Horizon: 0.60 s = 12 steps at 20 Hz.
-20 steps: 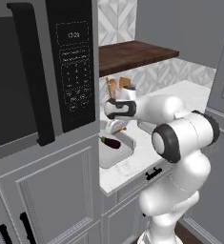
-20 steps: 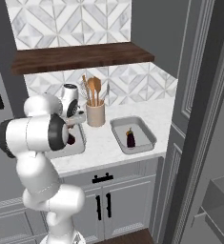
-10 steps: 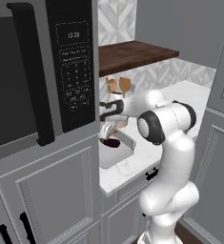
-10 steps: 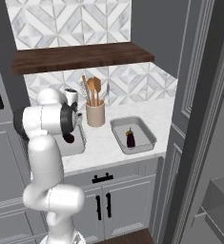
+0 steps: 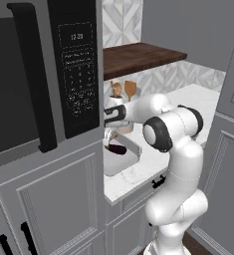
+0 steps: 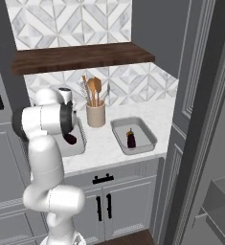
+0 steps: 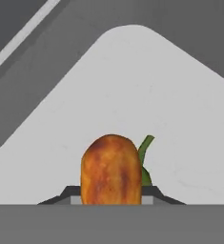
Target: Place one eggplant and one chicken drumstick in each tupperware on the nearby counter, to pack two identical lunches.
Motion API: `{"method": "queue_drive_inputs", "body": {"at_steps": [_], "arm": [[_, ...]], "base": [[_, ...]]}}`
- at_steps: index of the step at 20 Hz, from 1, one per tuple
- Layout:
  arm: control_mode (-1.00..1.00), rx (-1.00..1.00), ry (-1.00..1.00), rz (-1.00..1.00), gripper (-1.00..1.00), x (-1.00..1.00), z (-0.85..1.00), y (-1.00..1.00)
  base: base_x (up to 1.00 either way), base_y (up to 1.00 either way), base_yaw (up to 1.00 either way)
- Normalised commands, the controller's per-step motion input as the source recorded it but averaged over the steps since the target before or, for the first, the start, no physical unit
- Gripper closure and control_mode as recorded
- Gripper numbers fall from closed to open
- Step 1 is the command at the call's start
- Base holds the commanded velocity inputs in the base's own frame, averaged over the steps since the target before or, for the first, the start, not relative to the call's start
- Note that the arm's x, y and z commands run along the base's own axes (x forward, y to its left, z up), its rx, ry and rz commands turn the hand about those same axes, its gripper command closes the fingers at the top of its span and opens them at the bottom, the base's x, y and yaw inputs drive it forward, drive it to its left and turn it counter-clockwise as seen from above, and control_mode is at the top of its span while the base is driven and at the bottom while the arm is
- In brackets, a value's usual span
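Observation:
My gripper (image 7: 111,199) is shut on a browned chicken drumstick (image 7: 111,167), low over the pale floor of the left tupperware (image 5: 130,160). A dark eggplant (image 5: 116,148) lies in that tray, its green stem (image 7: 145,148) showing just behind the drumstick. In the left base view the gripper (image 5: 109,135) hangs by the microwave's lower corner, over the tray's back end. The right tupperware (image 6: 145,128) holds another eggplant (image 6: 131,139). Both trays rest on the white counter (image 6: 157,114). My arm hides most of the left tupperware (image 6: 81,139) in the right base view.
A black microwave (image 5: 76,74) stands close on the left of the hand. A beige utensil cup (image 6: 95,115) sits between the trays at the back. A dark wooden shelf (image 6: 80,56) hangs above. A tall grey cabinet (image 6: 200,95) bounds the counter on the right.
The arm's elbow has swung back and the hand has shifted slightly toward the microwave over the left tray. The gripper has stayed shut on the drumstick.

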Motion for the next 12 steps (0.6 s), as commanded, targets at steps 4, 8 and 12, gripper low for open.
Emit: {"method": "queue_drive_inputs", "body": {"at_steps": [4,8,12], "arm": [[-1.0,0.0,-0.11,0.08,1.0,-0.49,0.03,0.19],[-1.0,0.0,-0.01,0.0,1.0,-0.14,-0.15,0.0],[-1.0,0.0,0.04,0.02,1.0,0.0,-0.62,0.04]], "base": [[0.0,0.0,0.0],[0.0,0.0,0.0],[0.0,0.0,0.0]]}}
